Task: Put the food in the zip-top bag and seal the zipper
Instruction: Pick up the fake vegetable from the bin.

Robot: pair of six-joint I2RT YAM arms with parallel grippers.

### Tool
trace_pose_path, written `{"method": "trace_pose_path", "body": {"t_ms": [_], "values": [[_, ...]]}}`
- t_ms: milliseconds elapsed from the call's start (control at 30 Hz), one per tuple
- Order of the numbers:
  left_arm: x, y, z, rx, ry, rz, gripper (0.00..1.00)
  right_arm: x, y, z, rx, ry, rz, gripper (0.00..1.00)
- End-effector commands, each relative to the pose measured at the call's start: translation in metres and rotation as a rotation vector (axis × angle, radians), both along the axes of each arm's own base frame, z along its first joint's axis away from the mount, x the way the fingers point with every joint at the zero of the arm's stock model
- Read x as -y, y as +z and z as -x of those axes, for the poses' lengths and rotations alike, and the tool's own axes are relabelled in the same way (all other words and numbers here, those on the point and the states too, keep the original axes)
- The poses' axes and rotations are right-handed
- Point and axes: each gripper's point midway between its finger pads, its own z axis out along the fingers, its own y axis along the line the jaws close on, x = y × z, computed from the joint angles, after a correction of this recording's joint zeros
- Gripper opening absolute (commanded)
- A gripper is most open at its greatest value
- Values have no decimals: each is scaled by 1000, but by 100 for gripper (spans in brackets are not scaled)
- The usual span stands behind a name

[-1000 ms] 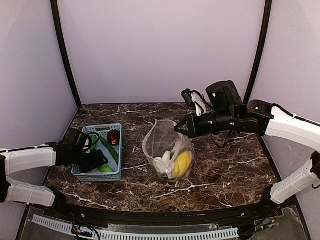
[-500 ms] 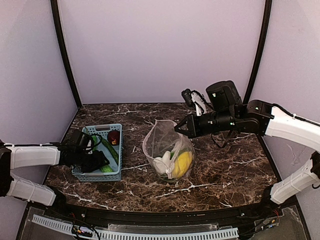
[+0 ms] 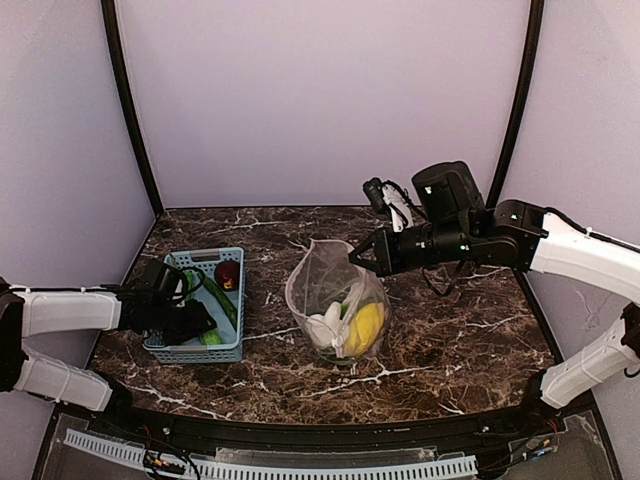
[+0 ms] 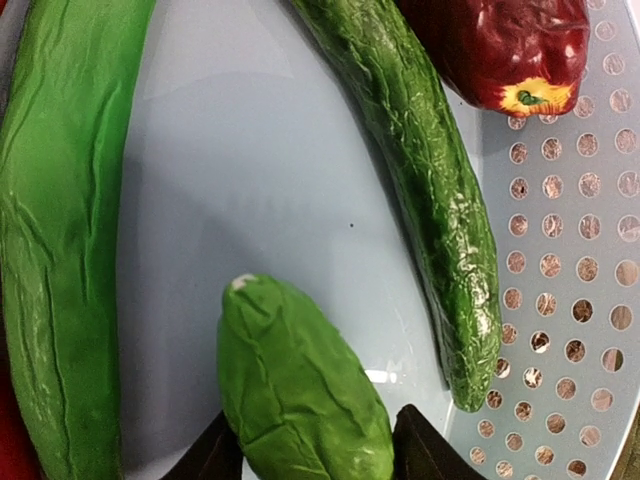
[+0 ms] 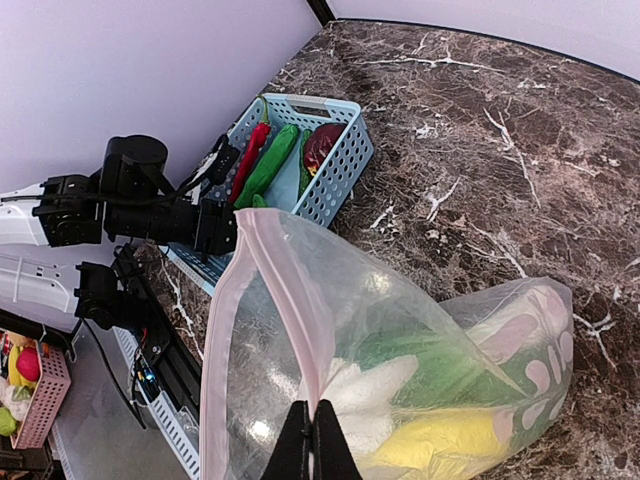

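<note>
The clear zip-top bag (image 3: 335, 290) stands at mid table with its mouth up. It holds a white piece (image 5: 370, 392), a yellow piece (image 5: 440, 445) and a green leafy bunch (image 5: 430, 362). My right gripper (image 5: 312, 425) is shut on the bag's pale pink zipper strip (image 5: 290, 300) and holds the rim up; it also shows in the top view (image 3: 356, 254). My left gripper (image 4: 315, 458) is down in the basket, its jaws closed against both sides of a short green piece (image 4: 295, 380). Two long green pieces (image 4: 60, 250) (image 4: 425, 180) and a dark red fruit (image 4: 500, 45) lie beside it.
The light blue basket (image 3: 206, 257) sits at the left of the table; its smooth floor (image 4: 250, 180) fills most of the left wrist view. A red chilli (image 5: 250, 155) lies along its left side. The enclosure's walls and black posts (image 3: 128, 100) stand close around.
My left gripper has shifted slightly right, deeper into the basket, and then held still. The right arm and the bag have not moved.
</note>
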Motion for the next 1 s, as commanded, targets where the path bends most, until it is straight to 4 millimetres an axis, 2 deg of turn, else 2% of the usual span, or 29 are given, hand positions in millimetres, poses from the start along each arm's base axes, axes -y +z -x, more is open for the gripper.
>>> {"method": "trace_pose_path", "body": {"t_ms": [0, 200, 500, 633, 767, 967], "values": [[-5, 9, 0, 30, 13, -7, 50, -1, 13, 0, 42, 3, -34, 0], [-5, 51, -5, 118, 0, 6, 50, 0, 15, 0, 46, -3, -36, 0], [-3, 105, 1, 249, -69, 28, 49, -1, 16, 1, 41, 3, -41, 0], [16, 144, 7, 363, -209, 104, 47, 0, 17, 1, 43, 2, -43, 0], [45, 175, 24, 407, -367, 235, 47, -2, 14, 1, 34, 4, -40, 0], [97, 208, 46, 421, -538, 294, 47, -6, 13, 1, 23, 13, -44, 0]]}}
